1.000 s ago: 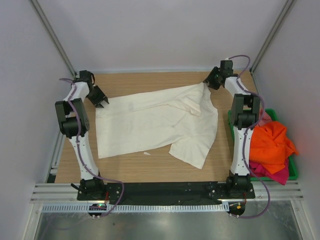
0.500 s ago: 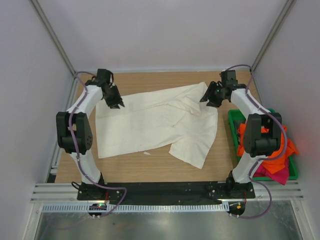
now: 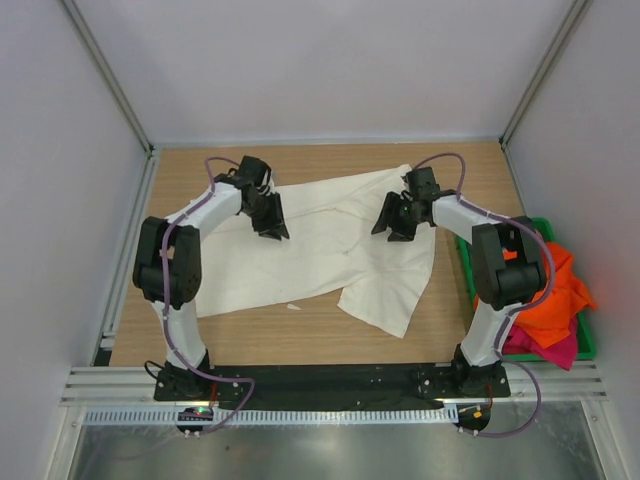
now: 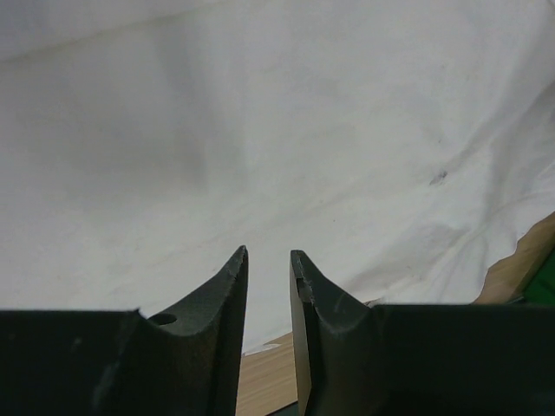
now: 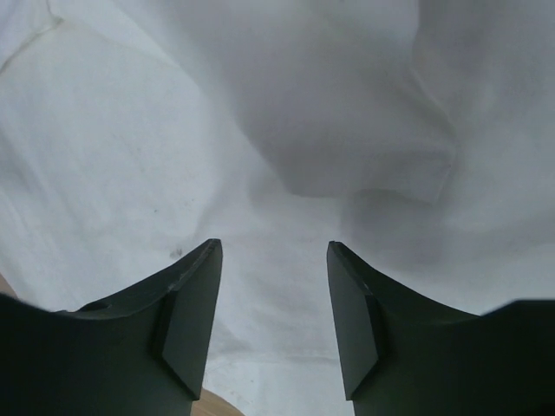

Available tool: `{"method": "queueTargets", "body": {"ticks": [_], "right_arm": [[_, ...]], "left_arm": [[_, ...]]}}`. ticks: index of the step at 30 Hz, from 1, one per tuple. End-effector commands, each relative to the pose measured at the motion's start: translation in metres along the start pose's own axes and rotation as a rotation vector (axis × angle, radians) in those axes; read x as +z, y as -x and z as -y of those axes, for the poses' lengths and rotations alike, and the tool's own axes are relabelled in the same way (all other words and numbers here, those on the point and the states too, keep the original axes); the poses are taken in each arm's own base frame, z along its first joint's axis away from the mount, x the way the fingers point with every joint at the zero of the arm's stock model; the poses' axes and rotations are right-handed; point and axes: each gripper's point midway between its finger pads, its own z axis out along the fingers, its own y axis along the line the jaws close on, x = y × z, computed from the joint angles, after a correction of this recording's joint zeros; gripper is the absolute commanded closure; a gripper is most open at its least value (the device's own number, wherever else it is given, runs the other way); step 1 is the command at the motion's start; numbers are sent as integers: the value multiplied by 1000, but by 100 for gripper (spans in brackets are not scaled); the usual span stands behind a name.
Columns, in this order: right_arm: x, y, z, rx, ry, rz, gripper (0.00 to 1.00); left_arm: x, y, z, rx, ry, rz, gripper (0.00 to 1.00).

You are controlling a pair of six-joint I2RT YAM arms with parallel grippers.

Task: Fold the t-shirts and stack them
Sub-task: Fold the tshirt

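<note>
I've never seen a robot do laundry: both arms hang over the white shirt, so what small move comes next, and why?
Probably lower both arms and pinch the cloth. The white shirt lies spread, unfolded; the left fingers and right fingers hover over it, apart, gripping nothing.

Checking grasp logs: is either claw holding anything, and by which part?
Nothing is held: left claw and right claw hover over the cream-white t-shirt, jaws apart, no cloth between.
</note>
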Motion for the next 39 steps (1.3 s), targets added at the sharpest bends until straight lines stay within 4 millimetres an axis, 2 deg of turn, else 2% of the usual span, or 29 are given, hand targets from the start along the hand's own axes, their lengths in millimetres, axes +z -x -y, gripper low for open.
{"method": "queueTargets", "body": {"ticks": [1, 4, 9, 13, 17, 20, 23, 24, 25, 26, 27, 28, 29, 31, 34, 35, 38, 39], "right_arm": [[15, 22, 11, 36, -53, 95, 45], [21, 27, 17, 50, -88, 103, 51], [20, 47, 9, 33, -85, 154, 61], [22, 58, 4, 22, -86, 156, 61], [28, 62, 2, 28, -84, 148, 55], [34, 72, -2, 28, -77, 166, 56], [43, 96, -17, 28, -25, 212, 57], [40, 119, -35, 24, 24, 267, 56], [41, 131, -42, 31, 41, 291, 55], [55, 135, -45, 45, 70, 275, 54], [45, 160, -69, 37, 128, 322, 52], [44, 171, -76, 51, 148, 333, 49], [35, 185, -94, 48, 202, 353, 46], [23, 197, -106, 73, 259, 380, 39], [12, 197, -105, 71, 268, 387, 34], [15, 189, -96, 74, 246, 363, 34], [9, 176, -91, 35, 257, 338, 34], [14, 167, -81, 39, 243, 316, 35]], "left_arm": [[-19, -3, 4, 28, -35, 33, 73], [-23, -9, -1, 31, -19, 35, 73], [-29, -14, -6, 41, 6, 39, 73], [-30, -16, -7, 39, 10, 37, 73], [-29, -14, -6, 35, 3, 37, 73], [-28, -15, -6, 34, 5, 33, 73], [-28, -16, -6, 35, 4, 31, 73], [-28, -16, -7, 33, 3, 29, 73], [-28, -18, -6, 32, 0, 25, 73], [-28, -18, -6, 32, -1, 24, 73], [-29, -19, -7, 33, 0, 22, 73], [-31, -20, -7, 35, 1, 23, 73], [-32, -21, -7, 37, 4, 23, 73], [-33, -22, -10, 43, 13, 28, 73], [-33, -23, -14, 34, 17, 27, 73], [-32, -24, -15, 33, 15, 25, 73], [-32, -23, -18, 28, 15, 30, 73], [-31, -24, -19, 23, 11, 27, 73]]}}
